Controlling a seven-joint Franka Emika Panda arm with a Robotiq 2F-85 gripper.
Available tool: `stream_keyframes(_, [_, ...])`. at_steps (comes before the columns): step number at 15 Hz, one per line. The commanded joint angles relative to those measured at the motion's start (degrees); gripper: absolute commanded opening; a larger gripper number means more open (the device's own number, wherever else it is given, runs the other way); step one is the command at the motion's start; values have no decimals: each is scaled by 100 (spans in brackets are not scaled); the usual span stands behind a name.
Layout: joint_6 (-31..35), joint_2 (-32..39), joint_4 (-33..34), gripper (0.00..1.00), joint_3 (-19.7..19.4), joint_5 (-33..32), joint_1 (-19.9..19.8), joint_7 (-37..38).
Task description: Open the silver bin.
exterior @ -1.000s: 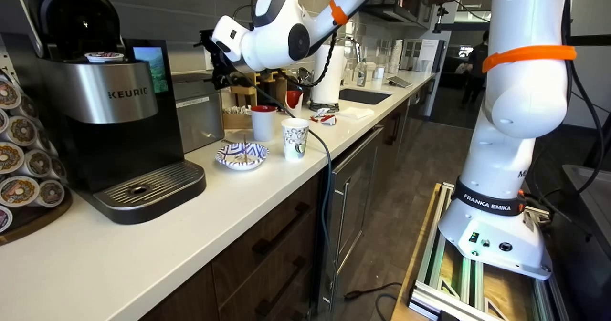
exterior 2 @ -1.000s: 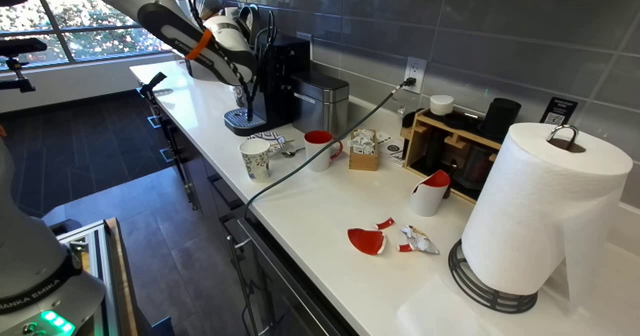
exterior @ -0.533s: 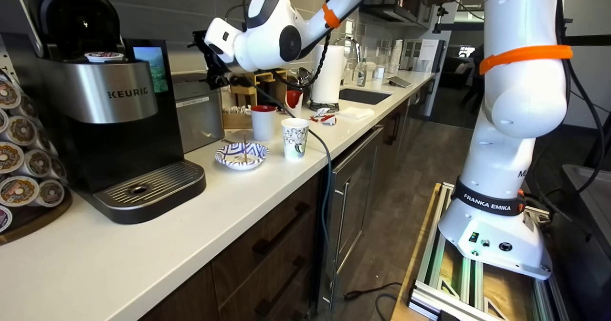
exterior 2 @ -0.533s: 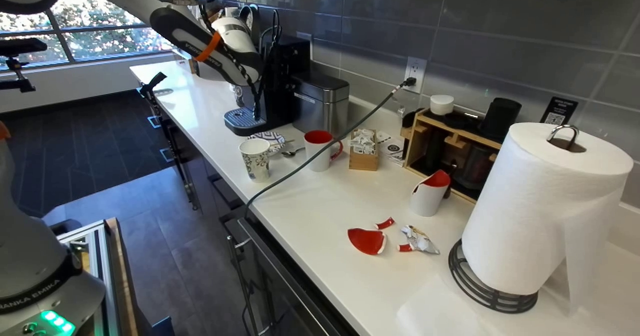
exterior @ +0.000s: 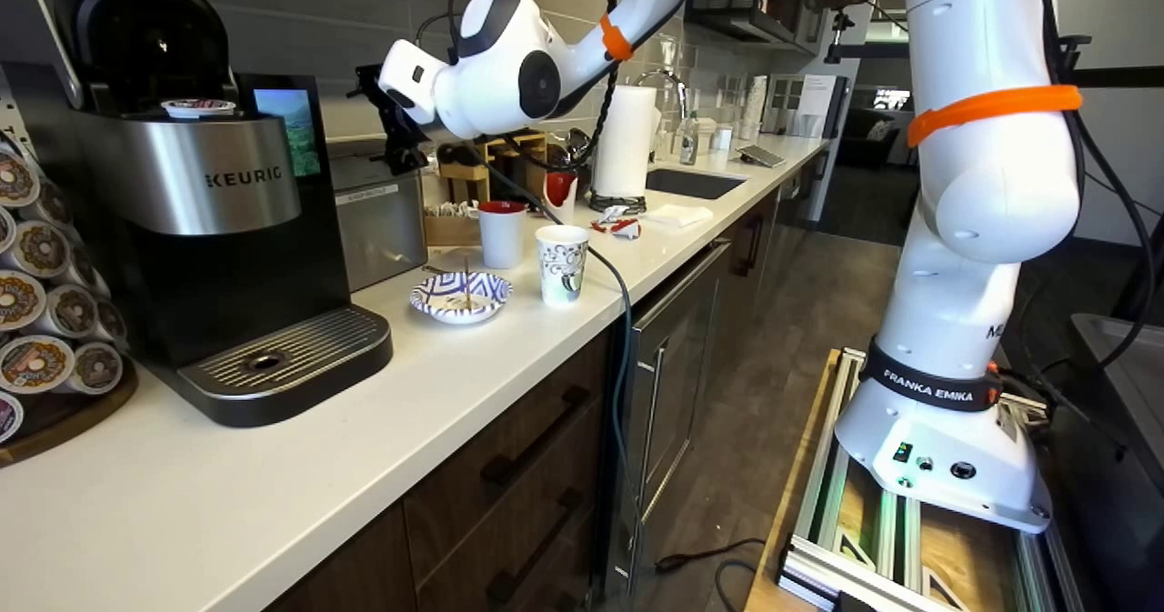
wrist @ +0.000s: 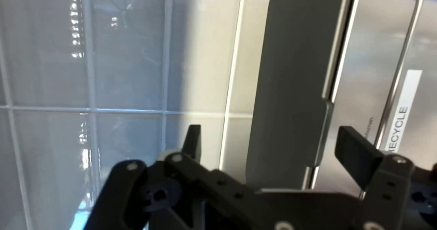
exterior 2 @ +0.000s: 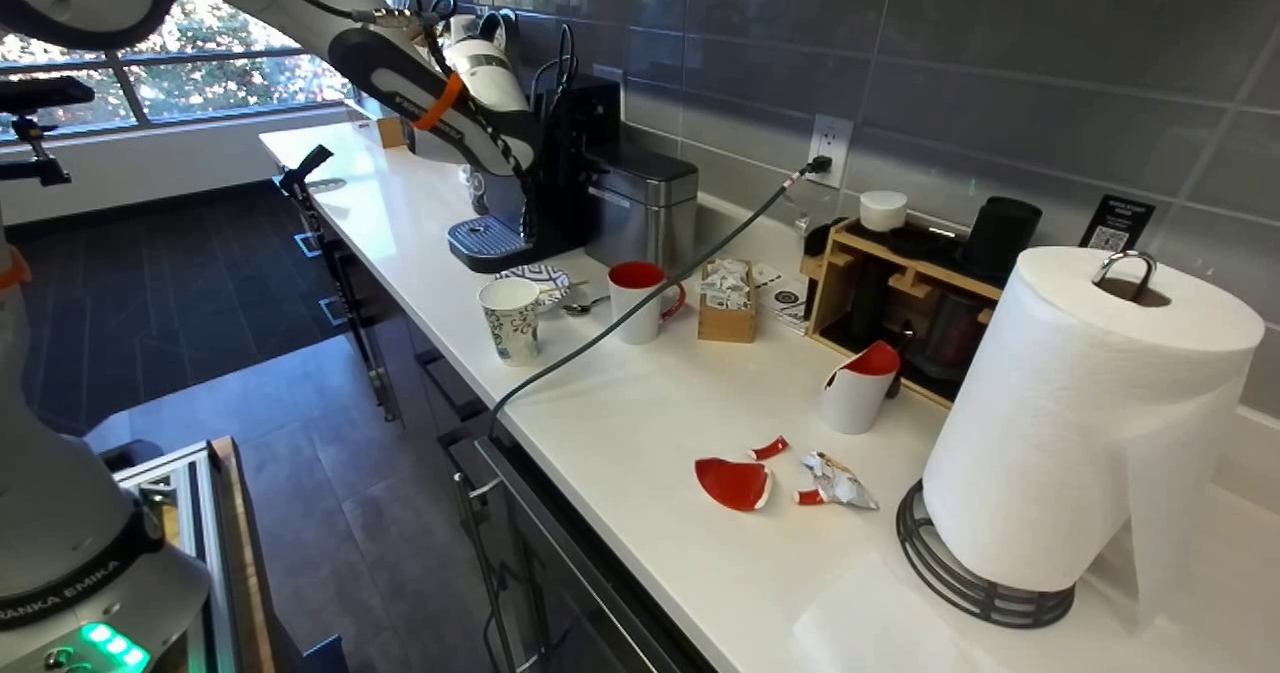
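Fronting grey tiles (exterior 2: 1000,73), a counter (exterior 2: 640,413) bears the silver bin (exterior 2: 640,223).

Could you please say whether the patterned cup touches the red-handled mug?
Apart: in an exterior view, white counter shows between the patterned cup and the mug.

Silver bin (wrist: 368,69): smooth metal w/ soft sheen; its lid (wrist: 293,79) matt, plastic-looking. Gripper (wrist: 271,137): mostly matt. Wall tiles (wrist: 126,52): glossy, smooth, w/ bright refl. Counter (exterior 2: 620,413): smooth, slight shine. Coffee machine (exterior: 227,266): brushed-metal front, plastic-type body. Drawer fronts (exterior: 455,521): wood-look. Small box (exterior 2: 727,327): wood. Mug (exterior: 502,239): glazed, ceramic-type. Towel roll (exterior 2: 1080,413): soft-looking matt paper.
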Motion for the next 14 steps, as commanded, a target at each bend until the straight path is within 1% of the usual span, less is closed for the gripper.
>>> stream_keyframes(1, [177, 160, 252, 100, -8, 0, -43, -114])
stream_keyframes(7, [114, 136, 260, 100, -2, 0, -72, -67])
stream_keyframes(10, [8, -109, 164, 100, 53, 0, -86, 56])
stream_keyframes(14, [-462, -527, 104, 100, 97, 1, -58, 263])
